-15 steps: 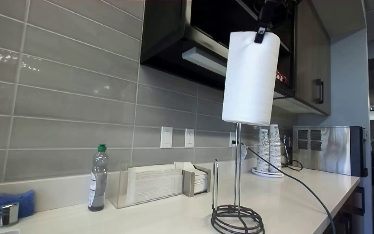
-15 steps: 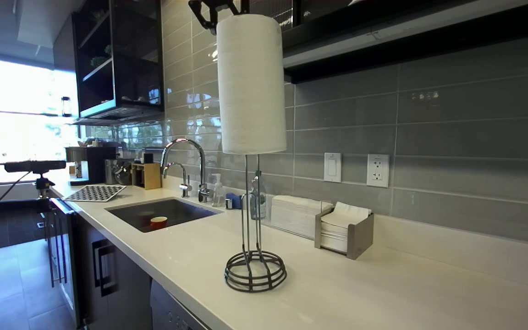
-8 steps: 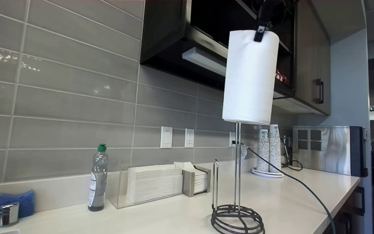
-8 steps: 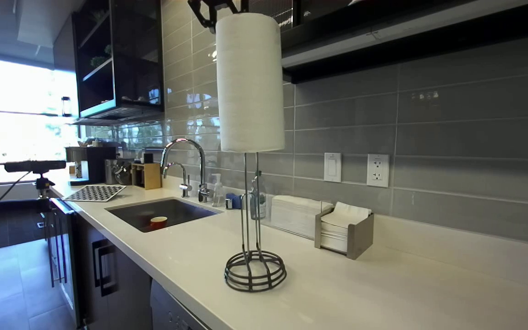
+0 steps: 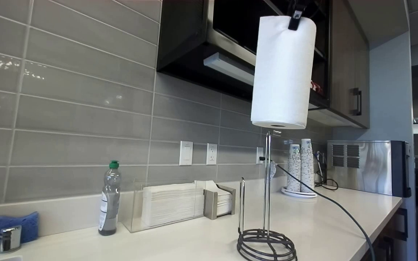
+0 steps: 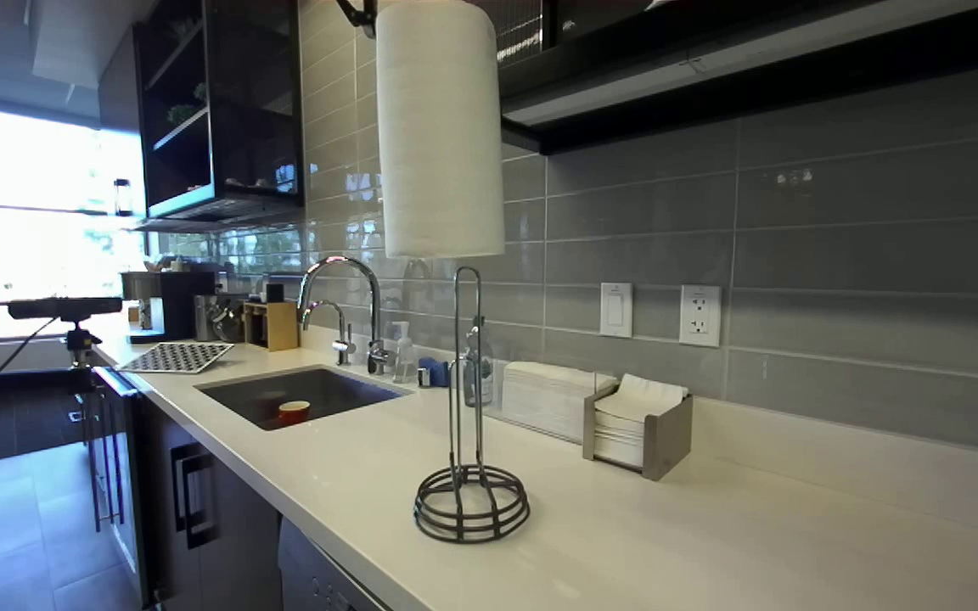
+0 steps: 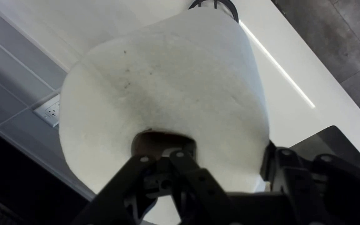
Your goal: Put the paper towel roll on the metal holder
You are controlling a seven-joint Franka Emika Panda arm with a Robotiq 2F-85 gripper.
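The paper towel roll (image 5: 284, 72) is a white cylinder hanging nearly upright in the air in both exterior views (image 6: 440, 136). My gripper (image 7: 228, 157) is shut on the roll's wall at its top end. In the wrist view one finger reaches into the dark core and the other presses the outside. The metal holder (image 5: 267, 181) stands on the counter below, also in an exterior view (image 6: 469, 373). The rod's top shows just under the roll's lower end, apart from it. The core's lower opening shows slightly right of the rod tip in an exterior view. The wrist view shows only the holder's ring base.
A napkin holder (image 6: 637, 428) and clear napkin box (image 5: 172, 206) stand along the wall. A bottle with a green cap (image 5: 109, 199), stacked cups (image 5: 300, 166) and a black cable (image 5: 332, 199) are nearby. Dark cabinets (image 5: 238, 36) hang close to the roll. A sink (image 6: 302, 395) is set in the counter.
Earlier the roll's lower end covered the rod's top. Now the roll has risen and shifted slightly sideways, and the rod's top is bare. The holder has shifted very slightly.
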